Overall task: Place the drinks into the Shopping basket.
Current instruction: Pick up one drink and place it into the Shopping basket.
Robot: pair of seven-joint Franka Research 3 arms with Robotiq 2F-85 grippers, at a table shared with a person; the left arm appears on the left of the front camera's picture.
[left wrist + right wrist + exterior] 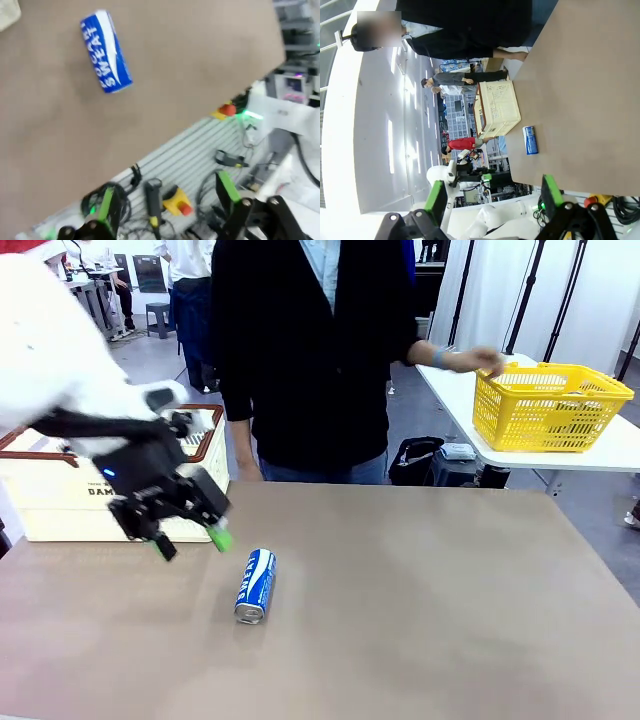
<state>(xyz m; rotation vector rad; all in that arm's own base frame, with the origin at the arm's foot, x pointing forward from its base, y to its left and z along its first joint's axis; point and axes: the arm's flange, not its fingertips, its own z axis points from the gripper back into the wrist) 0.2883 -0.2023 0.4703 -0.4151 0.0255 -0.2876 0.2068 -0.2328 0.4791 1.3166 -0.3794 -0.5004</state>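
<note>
Blue can point(255, 585) lies sideways on table point(450, 620); left gripper point(192, 542) just left of it, jaws spread, empty. Crate point(60, 505) further left. Right gripper point(492, 195) spread too.

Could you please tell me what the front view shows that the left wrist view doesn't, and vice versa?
Front view: the person, the yellow basket and the cream crate. Left wrist view: a red button past the table edge. Both: the blue can lying on the table, and the open left gripper.

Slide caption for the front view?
Open left hand hovers beside the blue can lying on the table.
</note>
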